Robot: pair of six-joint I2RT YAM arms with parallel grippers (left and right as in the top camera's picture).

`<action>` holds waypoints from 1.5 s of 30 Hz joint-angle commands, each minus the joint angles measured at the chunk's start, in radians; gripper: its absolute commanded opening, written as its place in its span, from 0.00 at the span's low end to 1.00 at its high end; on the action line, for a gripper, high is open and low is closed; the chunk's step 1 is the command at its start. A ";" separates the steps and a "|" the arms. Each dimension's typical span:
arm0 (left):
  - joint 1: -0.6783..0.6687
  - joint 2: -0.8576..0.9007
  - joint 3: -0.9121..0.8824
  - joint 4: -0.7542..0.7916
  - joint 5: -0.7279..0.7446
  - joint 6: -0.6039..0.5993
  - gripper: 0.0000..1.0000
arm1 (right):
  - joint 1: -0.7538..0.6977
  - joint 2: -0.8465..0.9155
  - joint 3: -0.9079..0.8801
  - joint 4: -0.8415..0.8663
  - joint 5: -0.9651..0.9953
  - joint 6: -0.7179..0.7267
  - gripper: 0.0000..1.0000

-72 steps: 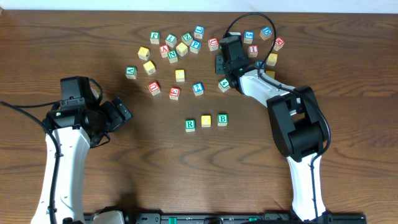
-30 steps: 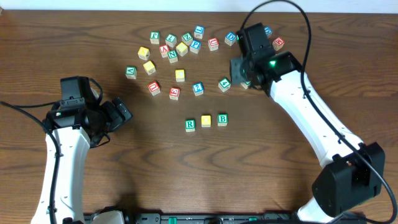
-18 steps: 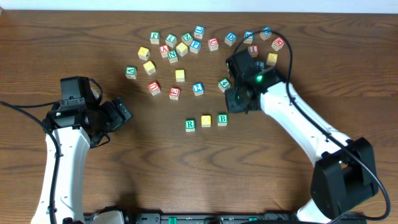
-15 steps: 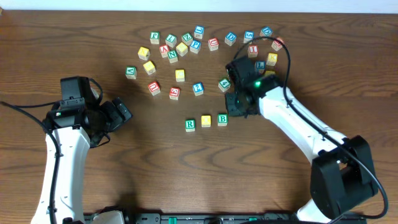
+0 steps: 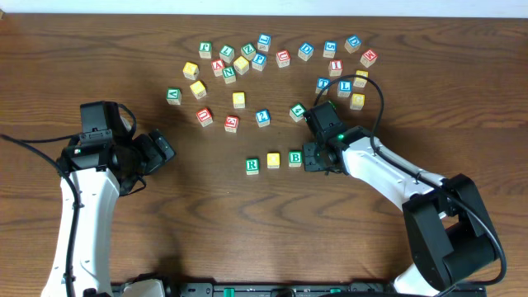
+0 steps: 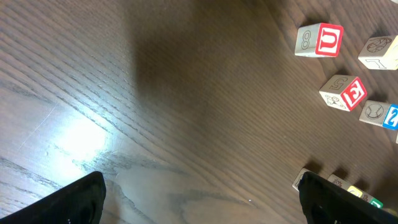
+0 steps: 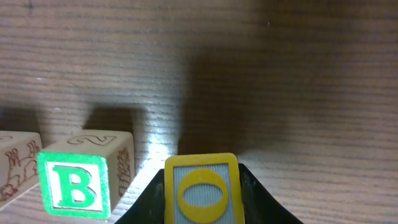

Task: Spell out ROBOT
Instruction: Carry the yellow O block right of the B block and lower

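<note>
Likely a robotics lab: a bare wood-grain surface (image 5: 214, 239), two white-and-black arms (image 5: 82, 206) rising from the lower edge, black cables (image 5: 21, 142) trailing at the sides, and letter cubes (image 5: 238, 100) scattered at upper centre.

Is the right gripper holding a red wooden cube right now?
No, the right gripper is shut on a yellow-faced wooden cube showing an O.

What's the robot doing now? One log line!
right jaws: shut on yellow wooden O cube | spot: beside green wooden B cube | left jaws: open, empty
</note>
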 commanded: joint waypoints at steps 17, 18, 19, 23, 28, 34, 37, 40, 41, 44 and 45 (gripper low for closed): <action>0.003 -0.004 0.003 0.000 -0.013 -0.005 0.98 | 0.012 -0.008 -0.023 0.052 0.048 0.055 0.25; 0.003 -0.004 0.003 0.000 -0.013 -0.005 0.97 | 0.013 -0.008 -0.023 0.052 0.048 0.058 0.24; 0.003 -0.004 0.003 0.001 -0.013 -0.005 0.98 | 0.014 -0.008 -0.023 0.053 0.048 0.061 0.24; 0.003 -0.004 0.003 0.003 -0.013 -0.005 0.98 | 0.014 -0.008 -0.023 0.051 0.044 0.069 0.32; 0.003 -0.004 0.003 0.001 -0.013 -0.005 0.98 | 0.014 -0.008 -0.023 0.049 0.004 0.076 0.40; 0.003 -0.004 0.003 0.001 -0.013 -0.005 0.98 | 0.014 -0.008 -0.023 0.047 0.003 0.076 0.37; 0.003 -0.004 0.003 0.000 -0.013 -0.005 0.97 | 0.014 -0.008 -0.023 0.047 0.003 0.076 0.29; 0.003 -0.004 0.003 0.000 -0.013 -0.005 0.98 | 0.013 -0.008 -0.023 0.052 0.014 0.076 0.27; 0.003 -0.004 0.003 0.000 -0.013 -0.005 0.98 | 0.012 -0.008 -0.023 0.056 0.016 0.076 0.28; 0.003 -0.004 0.003 0.000 -0.013 -0.005 0.97 | 0.008 -0.008 -0.023 0.071 0.024 0.076 0.28; 0.003 -0.004 0.003 0.000 -0.013 -0.005 0.98 | 0.006 -0.008 -0.023 0.074 0.031 0.076 0.28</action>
